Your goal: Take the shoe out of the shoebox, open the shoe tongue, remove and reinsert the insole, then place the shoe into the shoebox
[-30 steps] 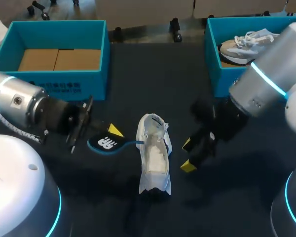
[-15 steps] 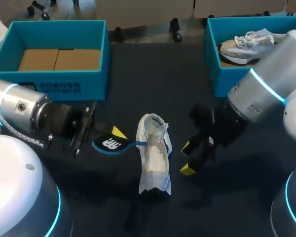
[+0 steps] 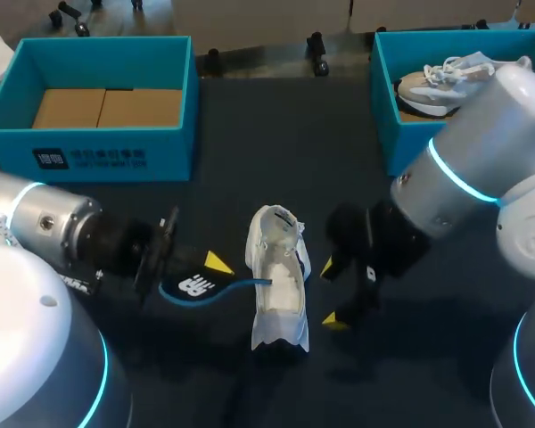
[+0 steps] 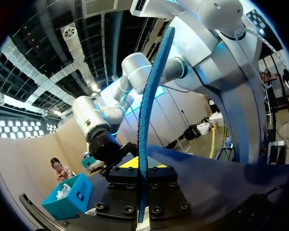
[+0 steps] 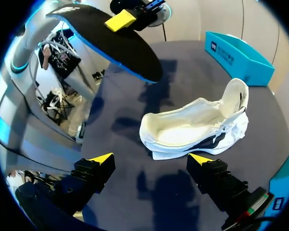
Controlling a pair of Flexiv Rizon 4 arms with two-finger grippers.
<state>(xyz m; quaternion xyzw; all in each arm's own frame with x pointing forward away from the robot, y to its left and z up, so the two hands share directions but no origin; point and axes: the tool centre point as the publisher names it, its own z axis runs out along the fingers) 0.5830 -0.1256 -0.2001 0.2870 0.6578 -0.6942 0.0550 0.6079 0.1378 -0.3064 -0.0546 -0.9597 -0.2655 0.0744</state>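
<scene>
A white shoe [image 3: 277,283] stands on its sole on the dark table, its opening facing up; in the right wrist view the shoe [image 5: 197,126] is just ahead of my own fingers. My left gripper [image 3: 209,270] is shut on the black, blue-edged insole [image 3: 194,286], whose tip is in the air above the shoe. In the left wrist view the insole [image 4: 149,101] stands edge-on, clamped in my left gripper [image 4: 141,179]. My right gripper [image 3: 331,292] stands open beside the shoe's right side, nothing between its fingers. From the right wrist, the insole [image 5: 116,42] hangs beyond the shoe, past my right gripper [image 5: 151,161].
A teal shoebox [image 3: 116,156] with cardboard inside stands at the back left. A second teal shoebox [image 3: 394,125] at the back right holds another shoe [image 3: 446,78]. The first box [image 5: 241,57] also shows beyond the shoe in the right wrist view.
My left gripper has carried the insole rightward and nearer, so its tip is now in the air above the shoe. My right gripper has shifted left, closer to the shoe's side.
</scene>
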